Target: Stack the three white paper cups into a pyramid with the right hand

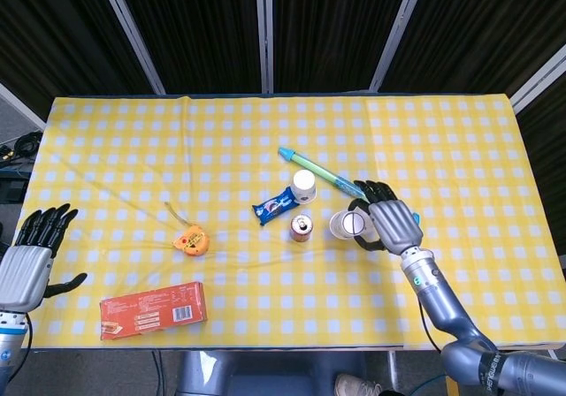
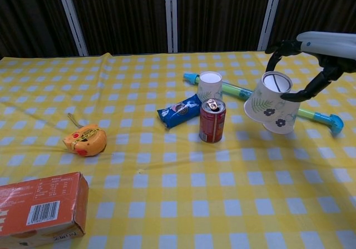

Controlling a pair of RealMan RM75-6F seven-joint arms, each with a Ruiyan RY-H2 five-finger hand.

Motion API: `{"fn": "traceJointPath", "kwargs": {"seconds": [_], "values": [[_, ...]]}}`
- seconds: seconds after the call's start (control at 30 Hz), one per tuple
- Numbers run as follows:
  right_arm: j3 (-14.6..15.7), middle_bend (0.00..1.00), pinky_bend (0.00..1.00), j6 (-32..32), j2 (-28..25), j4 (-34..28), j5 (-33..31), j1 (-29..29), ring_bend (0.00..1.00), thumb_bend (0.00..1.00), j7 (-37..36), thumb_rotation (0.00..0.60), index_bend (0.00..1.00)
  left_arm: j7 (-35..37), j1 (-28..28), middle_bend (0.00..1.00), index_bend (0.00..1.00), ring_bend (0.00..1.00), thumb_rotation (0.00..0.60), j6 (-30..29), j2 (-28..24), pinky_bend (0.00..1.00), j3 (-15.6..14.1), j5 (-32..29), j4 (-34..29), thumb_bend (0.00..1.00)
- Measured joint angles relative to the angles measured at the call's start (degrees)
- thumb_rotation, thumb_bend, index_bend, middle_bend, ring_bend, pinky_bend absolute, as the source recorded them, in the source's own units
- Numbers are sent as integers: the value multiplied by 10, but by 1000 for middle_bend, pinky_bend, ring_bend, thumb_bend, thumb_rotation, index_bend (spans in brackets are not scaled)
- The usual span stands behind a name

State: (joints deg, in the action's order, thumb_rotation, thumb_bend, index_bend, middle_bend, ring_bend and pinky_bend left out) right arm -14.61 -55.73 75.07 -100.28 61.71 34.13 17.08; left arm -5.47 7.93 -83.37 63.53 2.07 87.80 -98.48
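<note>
My right hand (image 1: 390,224) grips a white paper cup (image 1: 347,224) with a leaf print and holds it tilted above the table; in the chest view the same cup (image 2: 266,101) hangs under the right hand (image 2: 325,48). Low behind it, a second cup (image 2: 281,127) stands upside down, mostly hidden. A third cup (image 1: 304,186) stands upside down by the soda can, seen in the chest view too as the cup (image 2: 209,85). My left hand (image 1: 26,268) hovers off the table's near left corner, fingers spread, holding nothing.
A red soda can (image 1: 302,228) and a blue snack packet (image 1: 276,206) lie left of the held cup. A long green and blue tube (image 2: 311,115) runs behind the cups. An orange tape measure (image 1: 192,239) and a red box (image 1: 152,310) lie at the near left.
</note>
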Motion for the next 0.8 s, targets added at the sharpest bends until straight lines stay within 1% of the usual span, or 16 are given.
{"fn": "traceJointPath", "kwargs": {"seconds": [0.3, 0.53, 0.8], "values": [[-1, 55, 0, 15, 36, 41, -24, 33, 0, 233, 5, 600, 443, -1, 3, 0, 0, 0, 600, 6, 0, 0, 1, -7, 1, 0], [-2, 54, 0, 23, 66, 91, -49, 59, 0, 233, 17, 600, 442, 4, 5, 0, 0, 0, 600, 11, 0, 0, 2, -11, 3, 0], [5, 35, 0, 30, 71, 113, -82, 73, 0, 233, 38, 600, 439, 3, 6, 0, 0, 0, 600, 15, -1, 0, 3, -17, 3, 0]]}}
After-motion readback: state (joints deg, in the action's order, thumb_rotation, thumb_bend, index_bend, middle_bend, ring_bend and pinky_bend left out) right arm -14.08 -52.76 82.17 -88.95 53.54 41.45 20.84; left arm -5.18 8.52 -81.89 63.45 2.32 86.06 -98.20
